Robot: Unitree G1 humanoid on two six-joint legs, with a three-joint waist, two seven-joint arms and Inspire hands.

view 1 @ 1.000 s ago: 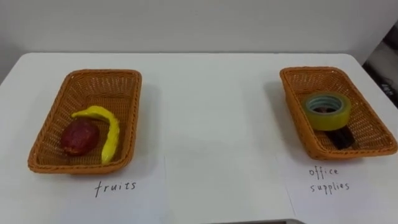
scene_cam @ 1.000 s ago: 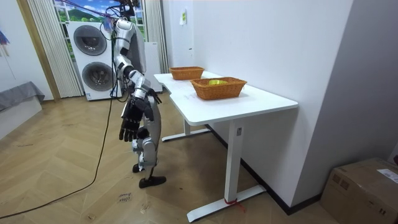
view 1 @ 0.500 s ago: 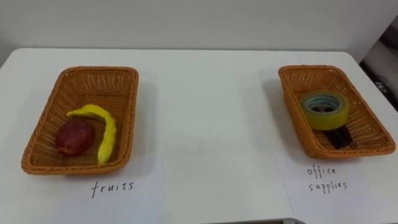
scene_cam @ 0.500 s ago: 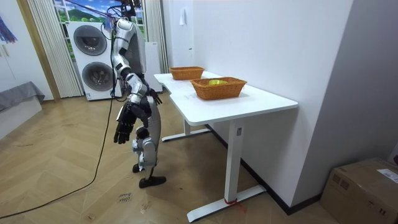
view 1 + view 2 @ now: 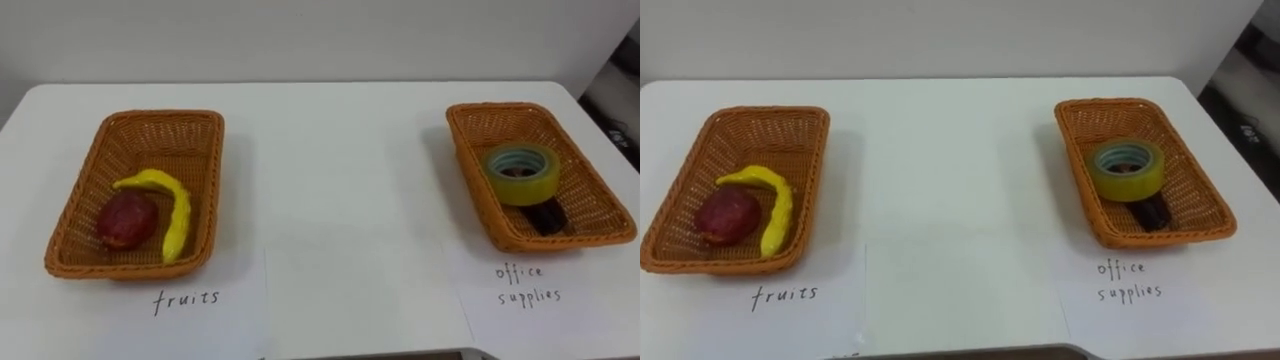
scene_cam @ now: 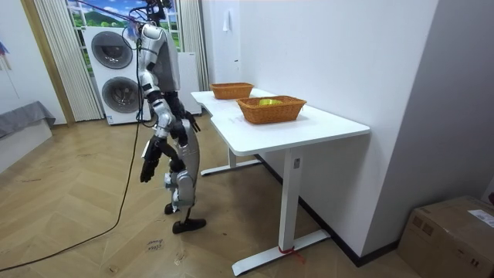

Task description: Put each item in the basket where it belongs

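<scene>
Banana and red fruit lie in the fruits basket, tape roll in the supplies basket, up beyond the left hand, which hangs slack-fingered and empty at the robot's side, since sorting looks finished.

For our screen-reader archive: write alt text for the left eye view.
Two brown wicker baskets sit apart on a white table, each with a handwritten paper label in front. The left basket holds a curved yellow banana beside a round dark-red fruit; the right basket holds a yellow-green roll of tape and a small dark object next to it.
</scene>
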